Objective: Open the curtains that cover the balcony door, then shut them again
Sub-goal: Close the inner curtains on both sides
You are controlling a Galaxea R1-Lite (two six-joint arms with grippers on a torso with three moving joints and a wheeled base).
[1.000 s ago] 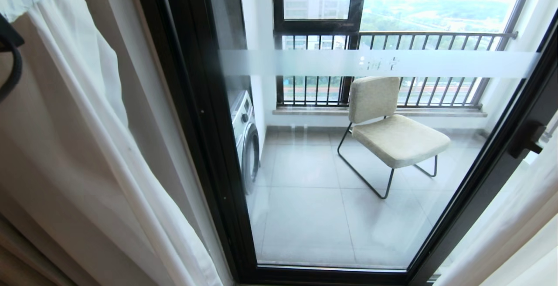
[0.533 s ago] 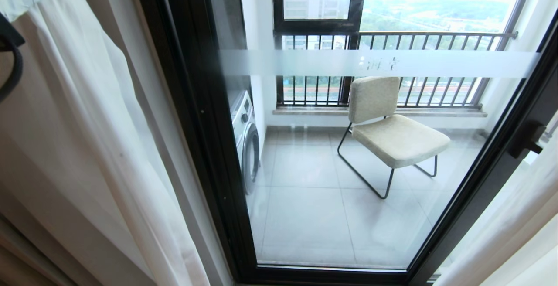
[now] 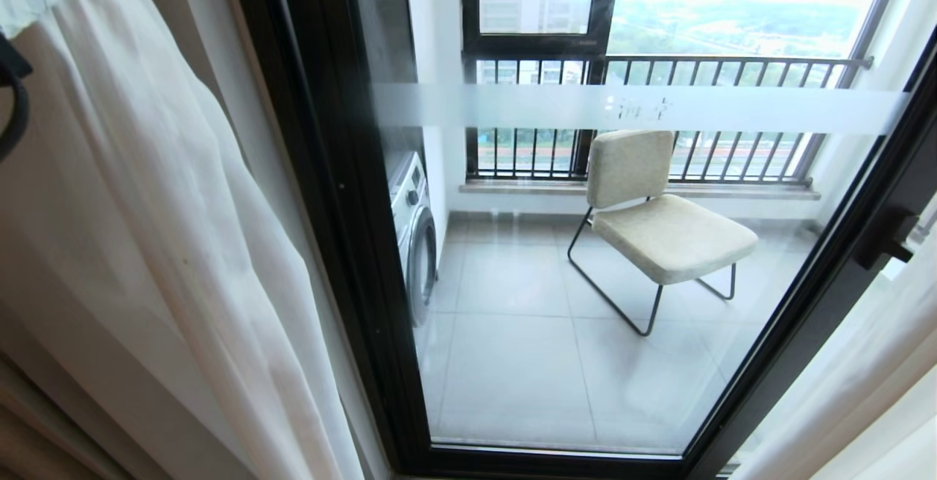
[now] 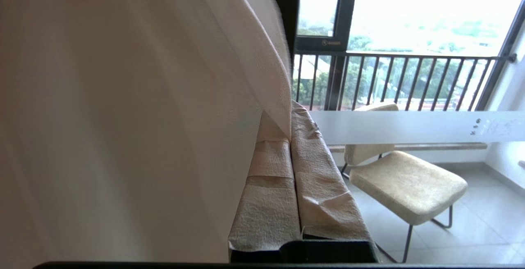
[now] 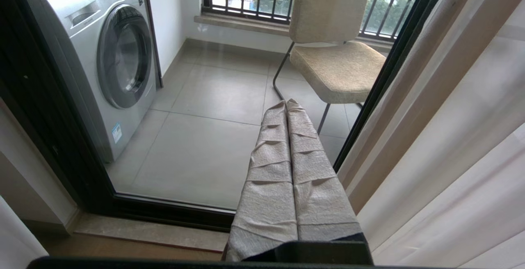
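This is a home, a flat high up in a residential block, seen from a room that opens onto an enclosed balcony. The balcony door (image 3: 585, 246), glass in a dark metal frame, is the landmark. On either side of it hang floor-length curtains (image 3: 146, 246). Beyond the door lies a grey tiled floor (image 3: 512, 363); just behind its left frame stands a silver front-loading washing machine (image 5: 102, 60), and further back a beige padded chair (image 3: 659, 224) on thin black legs. Behind the chair a window with a black barred railing (image 3: 695, 63) looks out over trees and tall buildings far below.
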